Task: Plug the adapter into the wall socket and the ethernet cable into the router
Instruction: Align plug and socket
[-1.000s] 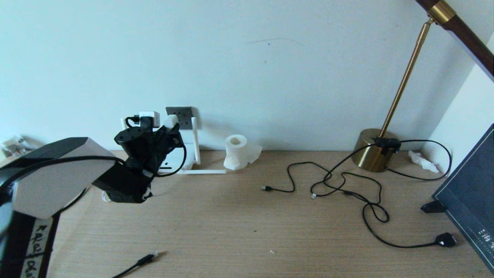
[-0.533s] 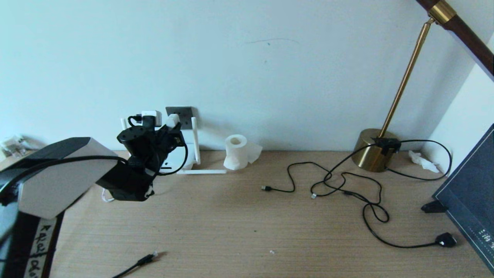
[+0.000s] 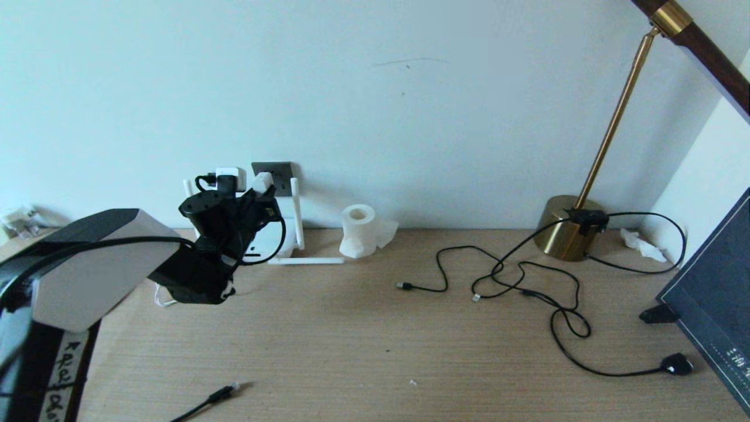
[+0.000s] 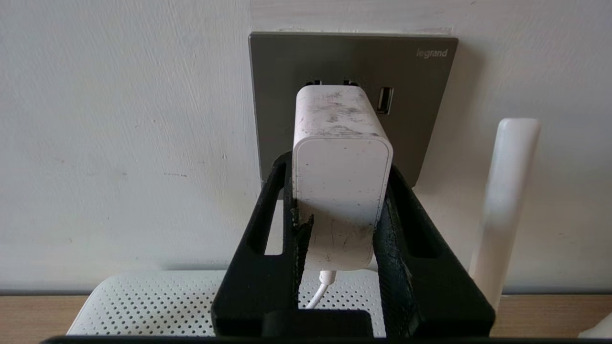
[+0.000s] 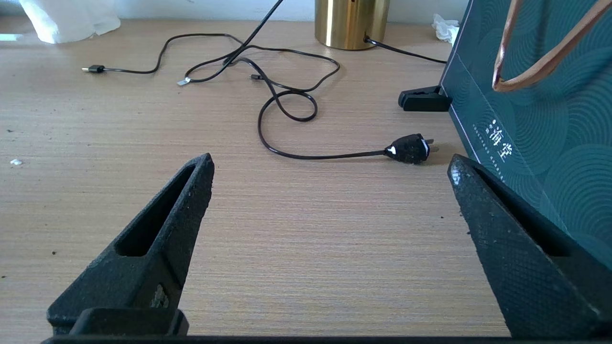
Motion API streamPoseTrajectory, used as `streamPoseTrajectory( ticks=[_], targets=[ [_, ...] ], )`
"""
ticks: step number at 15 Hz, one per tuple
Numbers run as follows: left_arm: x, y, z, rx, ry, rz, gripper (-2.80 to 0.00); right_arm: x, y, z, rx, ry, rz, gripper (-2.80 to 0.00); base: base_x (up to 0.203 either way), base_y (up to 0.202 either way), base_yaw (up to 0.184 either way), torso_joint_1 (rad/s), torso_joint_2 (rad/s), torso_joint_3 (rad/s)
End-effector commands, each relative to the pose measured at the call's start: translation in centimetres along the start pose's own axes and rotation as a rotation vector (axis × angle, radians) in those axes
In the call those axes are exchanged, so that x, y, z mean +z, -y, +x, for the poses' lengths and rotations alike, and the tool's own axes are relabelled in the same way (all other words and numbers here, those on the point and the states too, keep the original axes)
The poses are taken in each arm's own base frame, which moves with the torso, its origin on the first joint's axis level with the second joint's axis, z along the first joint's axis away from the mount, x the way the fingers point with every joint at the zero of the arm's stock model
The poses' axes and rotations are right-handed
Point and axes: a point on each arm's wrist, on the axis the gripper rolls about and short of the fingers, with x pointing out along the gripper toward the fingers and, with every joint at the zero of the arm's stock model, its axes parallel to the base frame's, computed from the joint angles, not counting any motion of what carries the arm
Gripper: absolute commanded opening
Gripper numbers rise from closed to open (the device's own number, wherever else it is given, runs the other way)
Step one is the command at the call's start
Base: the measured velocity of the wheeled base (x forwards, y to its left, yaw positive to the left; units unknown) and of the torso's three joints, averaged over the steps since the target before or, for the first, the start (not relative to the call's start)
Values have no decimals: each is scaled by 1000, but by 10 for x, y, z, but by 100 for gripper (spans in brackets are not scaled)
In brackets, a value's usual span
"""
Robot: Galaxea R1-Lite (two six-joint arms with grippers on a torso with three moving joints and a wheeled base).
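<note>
My left gripper (image 4: 340, 165) is shut on the white adapter (image 4: 342, 177), one finger on each side. The adapter's front end is against the dark grey wall socket (image 4: 354, 57), and its pins are hidden. A thin white cord (image 4: 318, 294) hangs from its underside. In the head view the adapter (image 3: 262, 181) meets the wall socket (image 3: 281, 174) above the white router (image 3: 270, 241), which my arm mostly hides. The ethernet cable (image 3: 221, 394) lies at the table's front edge. Over bare table, my right gripper (image 5: 331, 162) is open and empty.
A router antenna (image 3: 297, 214) stands just right of the socket, and another antenna (image 3: 306, 260) lies flat on the table. A tissue roll (image 3: 358, 230), a brass lamp base (image 3: 569, 227), thin black cables (image 3: 498, 275), a chunky black plug (image 3: 677, 364) and a dark bag (image 3: 712, 299) are to the right.
My left arm has eased a little forward toward the wall with the adapter still in its grip. Nothing else has moved.
</note>
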Motion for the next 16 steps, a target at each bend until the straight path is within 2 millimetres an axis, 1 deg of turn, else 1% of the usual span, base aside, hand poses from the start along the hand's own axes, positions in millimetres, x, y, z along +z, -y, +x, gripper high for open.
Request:
streamPoseTrajectory(
  ticks=[1,6,10,16],
  targets=[
    [0,0,1,1,7,-1,-280,0,0,0,0,0,0,0,0,0,0,0,0,0],
    [0,0,1,1,5,0,-280,0,0,0,0,0,0,0,0,0,0,0,0,0],
    [-5,0,4,3,8,1,-280,0,0,0,0,0,0,0,0,0,0,0,0,0],
    [-4,0,4,5,10,1,-280,0,0,0,0,1,0,0,0,0,0,0,0,0]
  ],
)
